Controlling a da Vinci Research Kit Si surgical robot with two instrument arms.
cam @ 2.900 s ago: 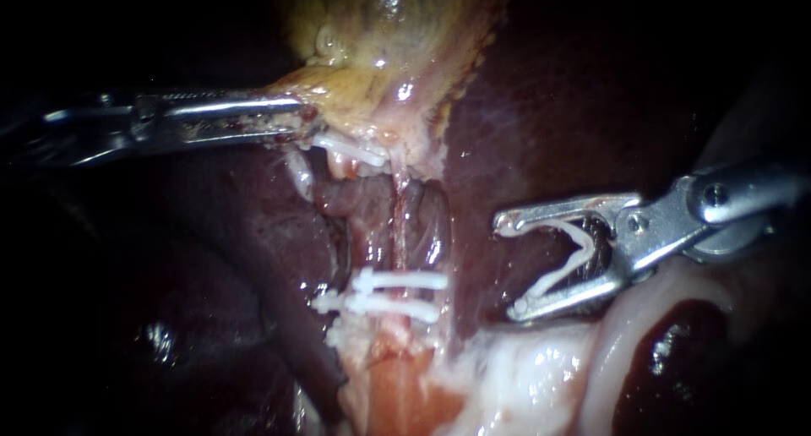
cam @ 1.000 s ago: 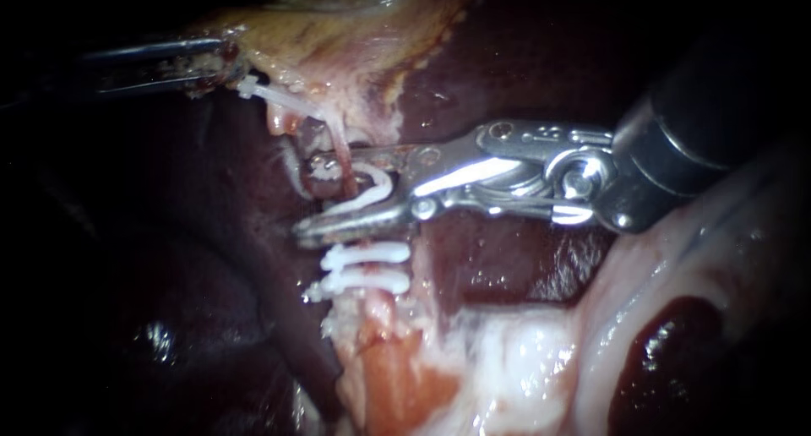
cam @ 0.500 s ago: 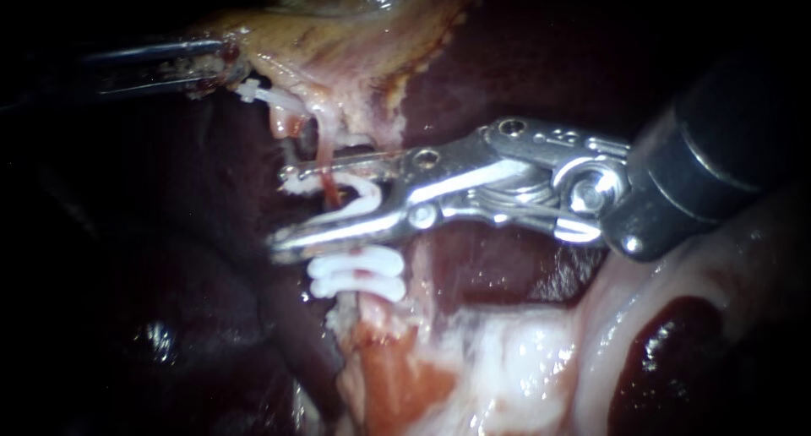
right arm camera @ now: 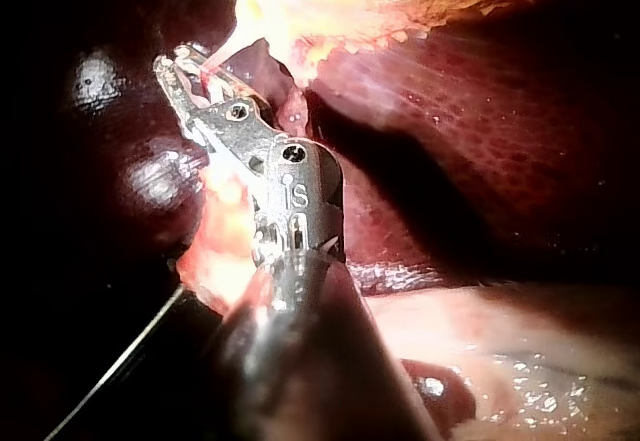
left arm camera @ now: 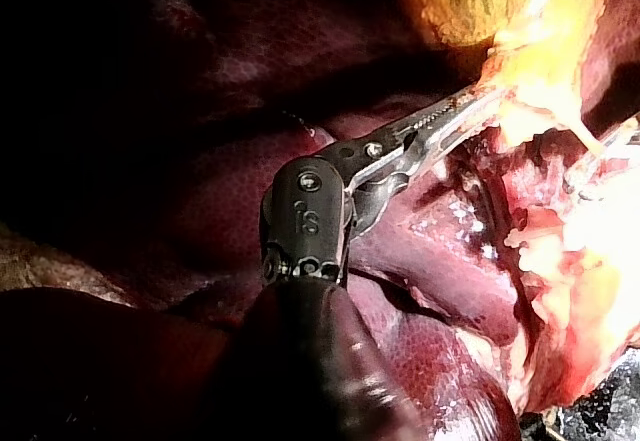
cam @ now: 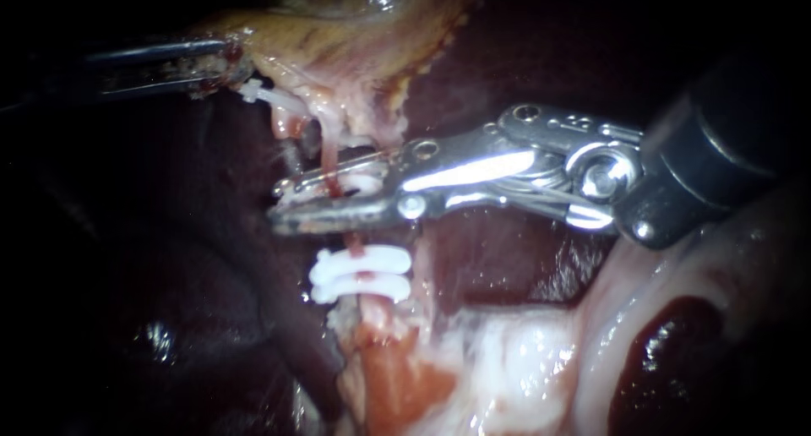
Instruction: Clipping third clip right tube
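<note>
A thin red tube (cam: 328, 159) runs down from the yellowish gallbladder (cam: 338, 39) to two white clips (cam: 359, 275) that sit side by side on it. My right instrument (cam: 279, 205) reaches across from the right. Its jaws are squeezed almost together on a white clip (cam: 365, 184) that wraps the tube above those two. In the right wrist view the same jaws (right arm camera: 178, 69) are around the thin tube. My left instrument (cam: 224, 64) is shut on the gallbladder's edge and holds it up and leftward, as the left wrist view (left arm camera: 470, 106) also shows.
Another white clip (cam: 263, 94) lies just under the left instrument's tip. Dark liver (cam: 498, 267) surrounds the tube on both sides. Pale, glistening tissue (cam: 524, 351) fills the lower right, close under my right instrument's wrist.
My right instrument came in from the right with an open clip, set it around the tube above the two clips, and its jaws have closed down on it. The left instrument holds still.
</note>
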